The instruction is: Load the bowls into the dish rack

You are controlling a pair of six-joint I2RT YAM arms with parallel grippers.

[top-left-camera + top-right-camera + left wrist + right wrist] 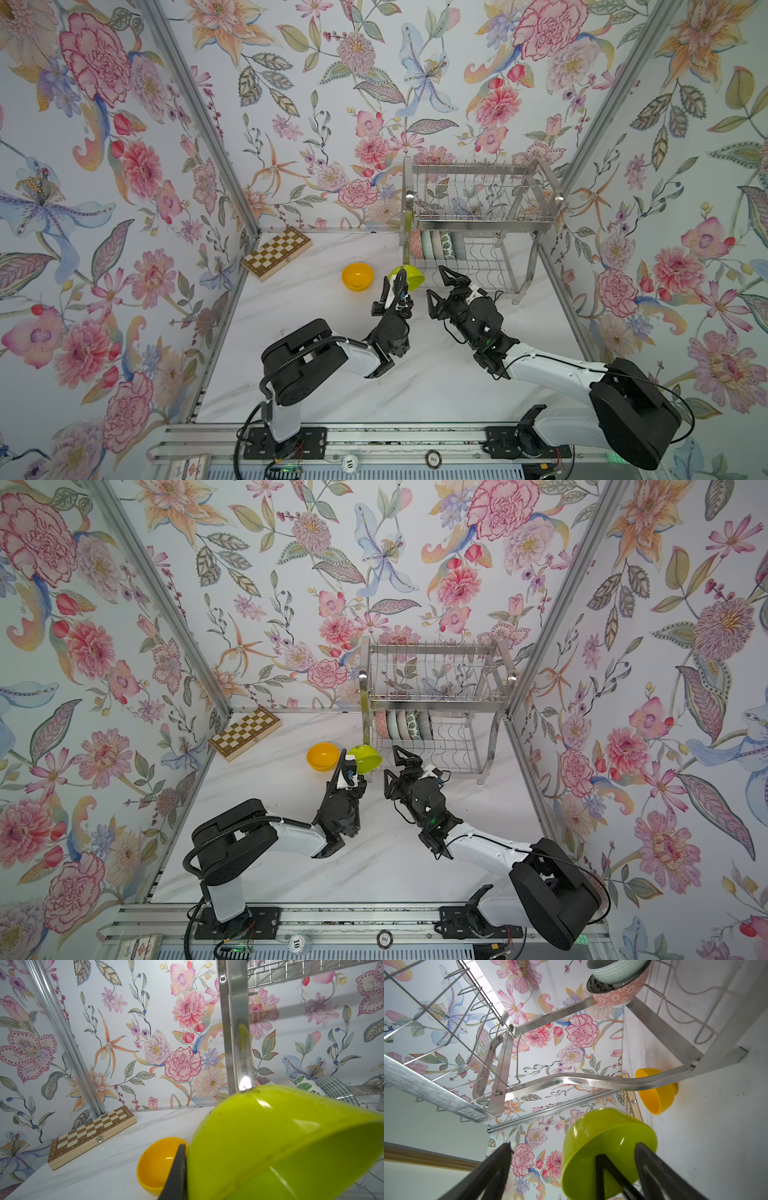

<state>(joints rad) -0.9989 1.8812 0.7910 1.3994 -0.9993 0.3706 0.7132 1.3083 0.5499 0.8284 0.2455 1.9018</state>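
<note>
1. My left fingers point(178, 1169) are clenched on the edge of the lime green bowl point(411, 277). The left wrist view shows one finger against the bowl, and the bowl hides its partner.
2. The lime green bowl point(368, 759) hangs tilted above the bench point(332, 374), outside the dish rack point(478, 225). It is right up against the rack's front left leg, and I cannot tell whether it touches the steel.
3. My right fingers point(654, 1169) are released, spread wide and holding nothing. In both top views they sit just beside the lime green bowl on its rack side. In the right wrist view one finger overlaps the bowl, and I cannot tell whether they are in contact.
4. The orange-yellow bowl point(357, 276) stands upright on the bench, mouth up. It is near the lime green bowl on the side away from the rack, and neither arm is touching it.
5. The dish rack stands at the back right of the bench. At the left end of its lower shelf, five patterned bowls point(436, 245) stand on edge in a tight row. The pink-patterned bowl point(618, 995) is the endmost, and the leaf-printed bowl point(305, 1084) is further along.
6. A wooden chessboard point(276, 253) lies closed in the back left corner of the bench, well apart from the rack.
</note>
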